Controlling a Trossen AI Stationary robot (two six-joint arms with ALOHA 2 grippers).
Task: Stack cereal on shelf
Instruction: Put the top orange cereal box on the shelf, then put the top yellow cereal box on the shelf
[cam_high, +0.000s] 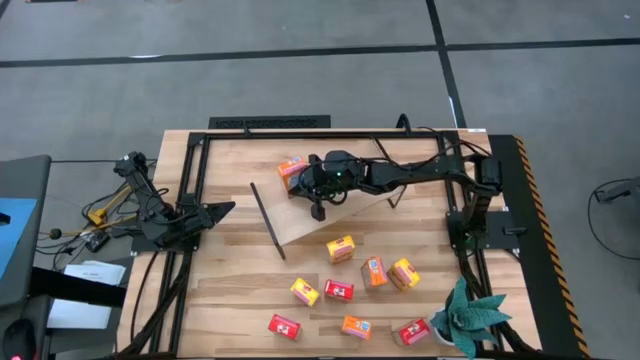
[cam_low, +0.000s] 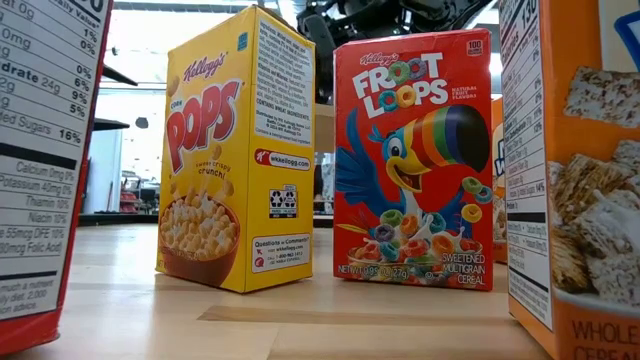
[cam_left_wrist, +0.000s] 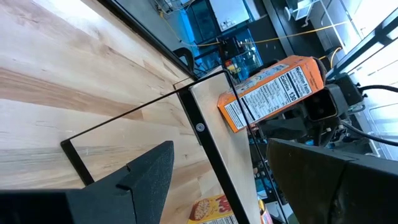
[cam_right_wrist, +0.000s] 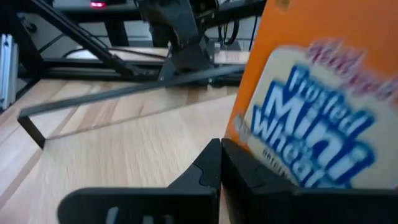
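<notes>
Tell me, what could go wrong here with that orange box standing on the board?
The right gripper sits right beside the orange Frosted Mini-Wheats box on the shelf, its fingers shut; a careless pull-away might knock the box over. The shelf looks tilted in the overhead view, so a nudged box could slide. The left gripper waits open at the table's left side.

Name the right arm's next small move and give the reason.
Probably lift the right gripper clear of the shelf and swing toward the loose boxes, perhaps the yellow box nearest the shelf. Its fingers are shut with nothing between them, the orange box already stands on the shelf beside it, and eight boxes remain on the table. The left gripper waits open at the table's left.
</notes>
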